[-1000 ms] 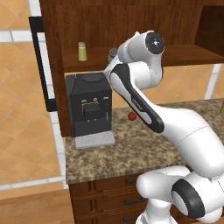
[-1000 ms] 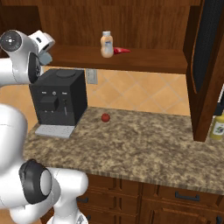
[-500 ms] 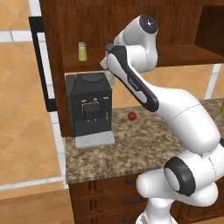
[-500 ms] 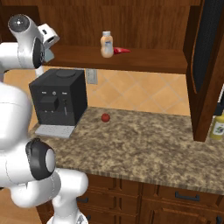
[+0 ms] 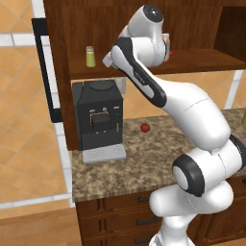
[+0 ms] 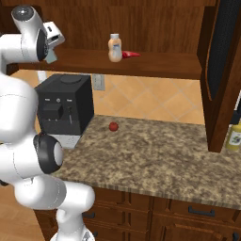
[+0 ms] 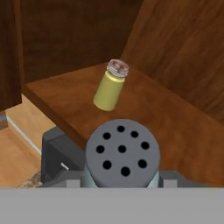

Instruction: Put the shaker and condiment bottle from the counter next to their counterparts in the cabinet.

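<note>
2 base views share cabinet (image 5: 202,62).

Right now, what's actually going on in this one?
The arm is up at the cabinet, with the shaker clamped in its gripper and held just short of the shelf edge. The yellow-green shaker stands on the shelf ahead of it. Further along the same shelf, the condiment bottle already stands right beside the red item. A coffee machine and a small red ball sit on the counter.
</note>
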